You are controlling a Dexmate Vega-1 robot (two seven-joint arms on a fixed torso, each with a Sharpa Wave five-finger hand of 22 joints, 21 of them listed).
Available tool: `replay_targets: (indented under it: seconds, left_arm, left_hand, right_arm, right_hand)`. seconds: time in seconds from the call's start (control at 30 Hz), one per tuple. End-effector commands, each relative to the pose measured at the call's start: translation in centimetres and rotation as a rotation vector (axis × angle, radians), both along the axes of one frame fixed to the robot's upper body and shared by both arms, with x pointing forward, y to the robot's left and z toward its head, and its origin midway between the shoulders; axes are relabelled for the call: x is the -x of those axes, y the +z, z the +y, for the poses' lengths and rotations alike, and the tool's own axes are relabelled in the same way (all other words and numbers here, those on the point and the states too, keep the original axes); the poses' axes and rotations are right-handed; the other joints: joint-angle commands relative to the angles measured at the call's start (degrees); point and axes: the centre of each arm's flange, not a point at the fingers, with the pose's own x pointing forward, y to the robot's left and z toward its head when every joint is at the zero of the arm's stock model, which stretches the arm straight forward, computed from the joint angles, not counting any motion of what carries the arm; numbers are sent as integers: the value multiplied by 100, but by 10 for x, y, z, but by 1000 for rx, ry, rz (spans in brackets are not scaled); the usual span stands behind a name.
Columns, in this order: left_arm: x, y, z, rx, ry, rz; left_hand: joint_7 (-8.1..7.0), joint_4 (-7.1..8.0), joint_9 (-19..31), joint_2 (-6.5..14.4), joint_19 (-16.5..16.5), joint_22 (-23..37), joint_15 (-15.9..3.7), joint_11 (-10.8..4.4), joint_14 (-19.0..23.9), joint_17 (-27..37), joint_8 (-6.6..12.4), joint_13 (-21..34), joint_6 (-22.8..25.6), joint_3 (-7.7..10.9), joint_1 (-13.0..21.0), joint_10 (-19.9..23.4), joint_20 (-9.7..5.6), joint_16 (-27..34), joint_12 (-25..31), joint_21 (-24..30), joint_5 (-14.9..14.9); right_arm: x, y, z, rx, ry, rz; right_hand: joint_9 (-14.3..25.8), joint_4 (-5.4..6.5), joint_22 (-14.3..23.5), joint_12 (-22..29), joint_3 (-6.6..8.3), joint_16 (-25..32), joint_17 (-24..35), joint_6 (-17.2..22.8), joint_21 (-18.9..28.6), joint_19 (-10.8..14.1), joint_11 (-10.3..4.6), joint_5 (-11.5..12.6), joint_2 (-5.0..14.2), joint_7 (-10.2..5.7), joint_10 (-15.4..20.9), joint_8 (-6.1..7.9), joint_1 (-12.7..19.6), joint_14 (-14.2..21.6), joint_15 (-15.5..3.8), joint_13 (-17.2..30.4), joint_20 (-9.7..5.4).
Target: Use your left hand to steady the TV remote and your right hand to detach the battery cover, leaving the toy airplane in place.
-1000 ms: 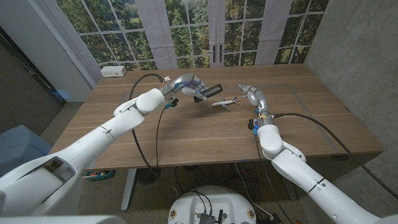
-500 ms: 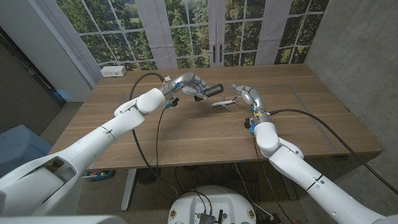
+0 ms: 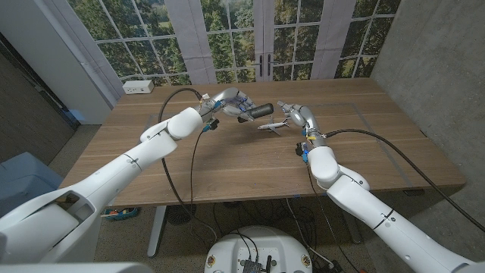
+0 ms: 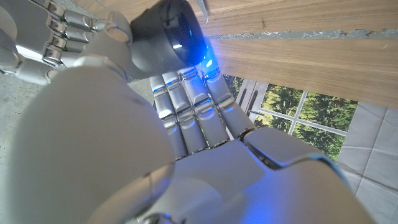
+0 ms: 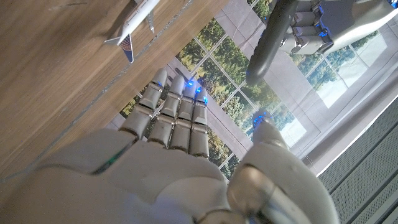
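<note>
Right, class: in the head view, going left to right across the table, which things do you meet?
White power strip → left robot hand → TV remote → toy airplane → right robot hand.

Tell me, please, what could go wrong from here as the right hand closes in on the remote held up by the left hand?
1. The toy airplane sits on the table right beside the open right hand, so a low approach could knock it out of place.
2. The left hand holds the TV remote near one end, above the table, with the rest sticking out; pushing on the cover might twist or loosen it.
</note>
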Motion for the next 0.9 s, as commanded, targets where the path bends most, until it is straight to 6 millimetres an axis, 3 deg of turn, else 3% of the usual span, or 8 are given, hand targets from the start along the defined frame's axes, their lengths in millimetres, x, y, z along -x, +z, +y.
replay_targets:
  seconds: [0.03,0.3,0.47,0.53,0.6,0.73,0.9]
  left_arm:
    - [5,-3,-5,-9,-10,-19]
    - [7,-5,-6,-11,-5,-19]
    - [8,-5,-6,-8,-5,-21]
    - [9,-5,-5,1,-11,-21]
    - [9,-4,-4,17,-18,-17]
    - [5,-4,3,63,-34,7]
    - [-3,-5,12,163,-62,87]
  left_hand:
    - [8,-12,34,1382,-51,14,-693,-114,423,27,-32,33,43,34,1356,113,-671,11,-3,47,41]
    - [3,-11,35,1377,-78,7,-693,-119,420,49,-43,41,45,37,1362,111,-670,1,-16,100,44]
    - [2,-12,36,1372,-99,1,-693,-116,424,65,-50,45,47,40,1368,120,-670,-2,-22,136,46]
    - [0,-11,36,1371,-103,0,-692,-115,424,69,-52,47,48,40,1368,121,-668,-3,-23,145,46]
    - [-2,-11,36,1370,-106,-1,-692,-113,424,72,-54,49,47,41,1369,118,-668,-5,-26,153,46]
    - [5,-9,37,1370,-118,-5,-692,-110,426,83,-55,52,57,42,1370,122,-666,-8,-31,179,47]
    - [12,-10,38,1366,-131,-11,-692,-107,427,95,-57,58,66,44,1374,131,-666,-12,-34,210,47]
  right_arm:
    - [-1,2,5,34,20,55]
    - [-1,2,6,47,55,76]
    - [-1,0,6,60,39,81]
    - [0,0,7,79,18,79]
    - [0,1,5,104,7,80]
    - [0,3,3,148,6,88]
    - [-1,5,1,170,18,102]
  right_hand:
    - [63,-40,16,124,-29,114,146,99,46,61,-34,6,8,5,157,75,145,105,-31,137,-8]
    - [127,-24,22,255,-67,218,310,162,41,26,-34,4,14,36,241,146,227,148,-39,296,-21]
    - [172,-9,28,272,-115,239,439,65,34,-11,-42,-2,-2,11,89,137,259,34,-35,417,14]
    - [200,1,33,225,-160,252,548,-90,32,-37,-68,-6,-23,7,-162,94,280,-78,-13,508,39]
    - [185,22,43,37,-270,250,752,-597,19,-122,31,-4,-91,50,-723,-108,302,-394,52,647,50]
    - [125,31,46,-178,-360,134,861,-933,-25,-276,55,6,-162,-4,-1218,-266,322,-822,103,697,76]
    - [101,24,45,-254,-388,68,885,-1027,-63,-387,16,21,-189,-40,-1370,-310,359,-998,131,709,84]
